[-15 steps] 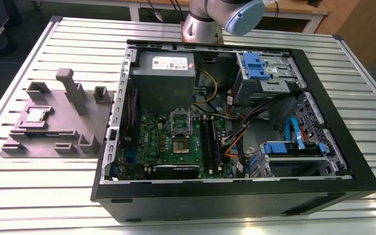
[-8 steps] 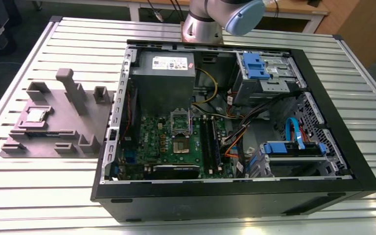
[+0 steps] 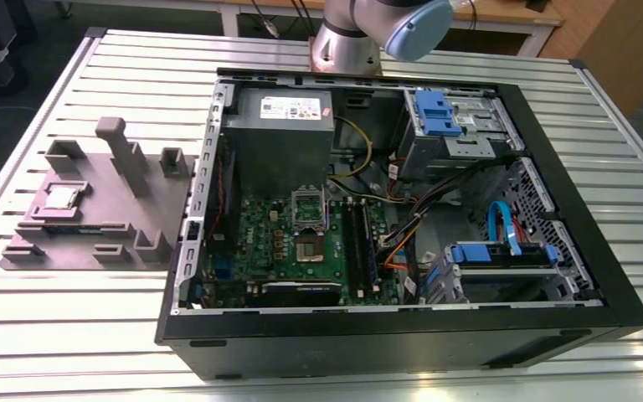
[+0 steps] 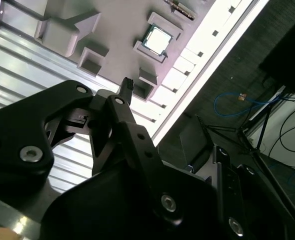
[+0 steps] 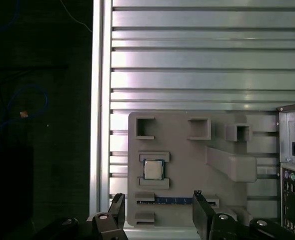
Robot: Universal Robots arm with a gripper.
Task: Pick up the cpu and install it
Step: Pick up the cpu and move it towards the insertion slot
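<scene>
The cpu point(image 3: 63, 198) is a small silvery square chip lying flat in a recess of the grey fixture block point(image 3: 131, 209), at the exterior view's left, outside the computer case. Both wrist views look down on the cpu point(image 5: 152, 169) point(image 4: 157, 39) from well above. My gripper point(image 5: 157, 202) hangs open over the fixture, its two dark fingers point(image 5: 197, 200) spread wide with nothing between them and well clear of the chip. One fingertip point(image 4: 127, 85) shows in the second wrist view. The dark square socket point(image 3: 308, 244) sits on the green motherboard inside the case.
The open computer case point(image 3: 589, 251) lies on a slatted aluminium table point(image 3: 76, 335), with a grey power supply point(image 3: 282, 113) and cables inside. Upright posts point(image 3: 120, 151) rise from the fixture. A long memory stick point(image 5: 172, 200) lies beside the cpu. The table's edge point(image 5: 100, 100) runs close to the fixture.
</scene>
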